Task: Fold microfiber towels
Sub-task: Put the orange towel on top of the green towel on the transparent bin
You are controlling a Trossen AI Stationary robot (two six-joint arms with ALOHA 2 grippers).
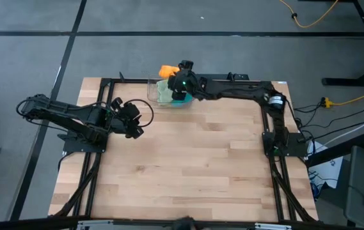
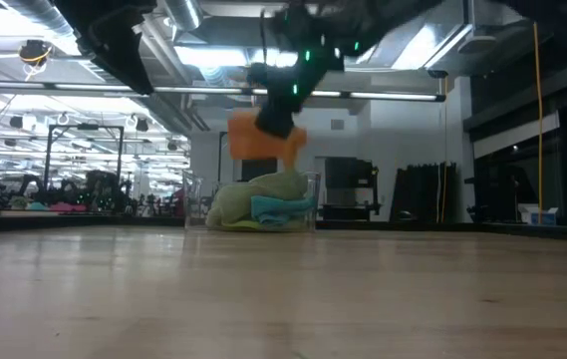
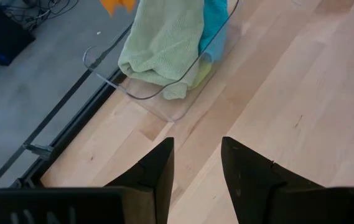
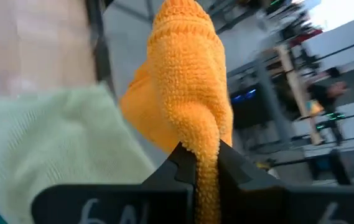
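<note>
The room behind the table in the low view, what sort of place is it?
Probably a large robotics lab or workshop. Exposed ceiling ducts and strip lights hang overhead, and metal racks fill the background. On the wooden table, the right claw lifts an orange towel from a clear bin.

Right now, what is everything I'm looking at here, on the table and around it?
Orange towel: one, orange, lifted above the bin, pinched in the right gripper.
Sage towel: one, pale green, bunched in the bin.
Teal towel: one, teal blue, in the bin beside the sage towel.
Lime towel: one, lime green, only an edge showing under the others.
Bin: one, clear plastic, at the table's far edge.
Table: one, light wood, dark frame.
Cables: yellow, on the grey floor.
Right gripper: one, dark, above the bin, shut on the orange towel.
Left gripper: one, dark, open, over bare table on the left side, holding nothing.
</note>
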